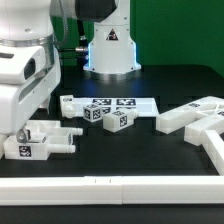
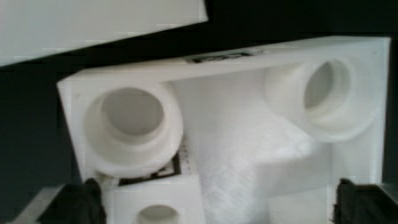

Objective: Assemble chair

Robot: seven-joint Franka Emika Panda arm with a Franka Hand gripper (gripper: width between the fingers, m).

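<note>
At the left, the end effector (image 2: 217,200) is spread wide with nothing gripped, its fingers (image 2: 80,203) straddling the two-holed chair slab (image 1: 45,136) laid flat on the worktop (image 1: 150,150), probably for stability. Small tagged blocks (image 1: 118,120) are set at centre within reach. At the right, angled chair parts (image 1: 195,116) are cut off by the frame.

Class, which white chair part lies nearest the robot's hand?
The tagged part at the exterior view's left, directly beneath the open hand; the other parts lie farther toward its right.
</note>
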